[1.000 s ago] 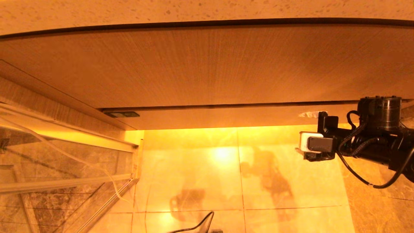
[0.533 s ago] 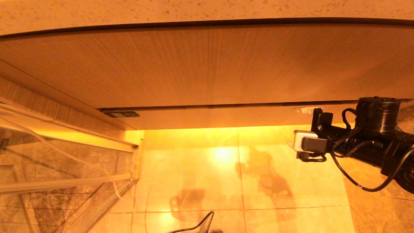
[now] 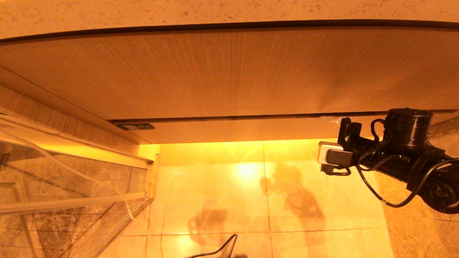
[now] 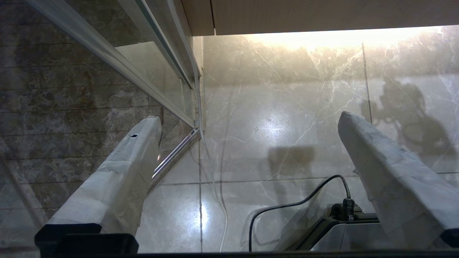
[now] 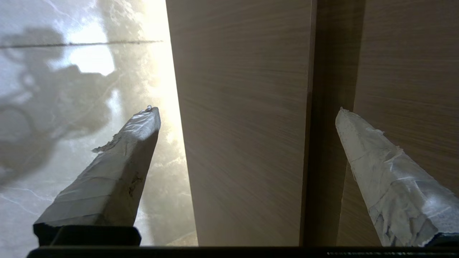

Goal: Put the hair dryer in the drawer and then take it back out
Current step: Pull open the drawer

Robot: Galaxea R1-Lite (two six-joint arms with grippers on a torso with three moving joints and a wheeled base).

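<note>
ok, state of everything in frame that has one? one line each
drawer: shut, front flush under the taller panel.
right gripper: open, empty, fingers straddling the drawer front at its right end.
left gripper: open, empty, pointing at the floor.
hair dryer: not in view.

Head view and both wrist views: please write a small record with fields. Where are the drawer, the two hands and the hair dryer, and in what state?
Drawer: wide light-wood drawer with plain handleless front, shut, below the taller wood-grain panel
Right hand: open, empty, close to the drawer front near its right end
Left hand: open, empty, over the marble floor
Hair dryer: in no view
</note>
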